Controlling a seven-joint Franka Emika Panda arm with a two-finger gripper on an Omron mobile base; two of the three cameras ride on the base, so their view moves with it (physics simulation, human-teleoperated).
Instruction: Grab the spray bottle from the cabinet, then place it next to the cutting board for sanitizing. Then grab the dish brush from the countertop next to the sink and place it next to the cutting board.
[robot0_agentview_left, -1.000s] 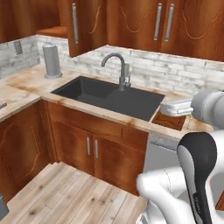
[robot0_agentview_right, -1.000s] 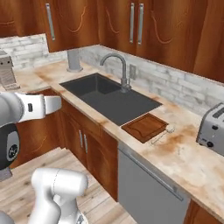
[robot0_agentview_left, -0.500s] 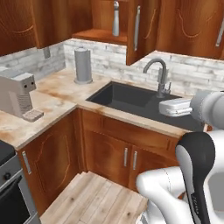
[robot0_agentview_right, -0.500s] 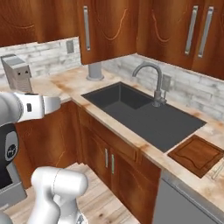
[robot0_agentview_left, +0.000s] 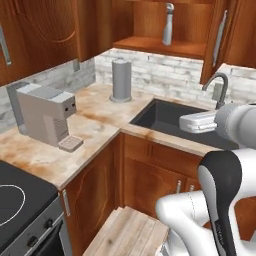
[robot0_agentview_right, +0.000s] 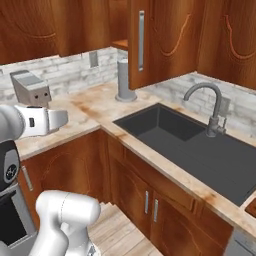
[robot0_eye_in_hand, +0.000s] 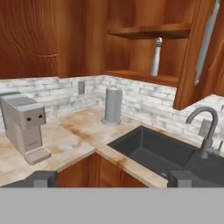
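The spray bottle (robot0_agentview_left: 168, 24) (robot0_eye_in_hand: 155, 57) stands upright on the lower wooden shelf of the open cabinet (robot0_agentview_left: 165, 47) (robot0_eye_in_hand: 144, 76), above the counter corner. In the right base view the swung-out cabinet door (robot0_agentview_right: 145, 45) hides it. My gripper (robot0_eye_in_hand: 113, 179) is open and empty, its fingertips (robot0_eye_in_hand: 41, 178) wide apart, far below and short of the bottle. The hand (robot0_agentview_left: 186, 121) (robot0_agentview_right: 61, 119) hovers level in front of the countertop (robot0_agentview_left: 95, 115). The dark sink (robot0_agentview_left: 165, 117) (robot0_agentview_right: 200, 145) lies right of the corner. A sliver of the cutting board (robot0_agentview_right: 251, 207) shows at the right edge. The dish brush is out of view.
A tall plain grey cylinder (robot0_agentview_left: 120, 80) (robot0_eye_in_hand: 113, 105) stands on the counter below the cabinet. A grey coffee machine (robot0_agentview_left: 45, 117) (robot0_eye_in_hand: 24, 127) sits to the left, a black stove (robot0_agentview_left: 20, 200) beyond it. The curved faucet (robot0_agentview_right: 212, 107) rises behind the sink.
The whole scene has slid right as the base moved left along the counter. The open cabinet shelf, the coffee machine and the stove have come into view. The arm holds its pose.
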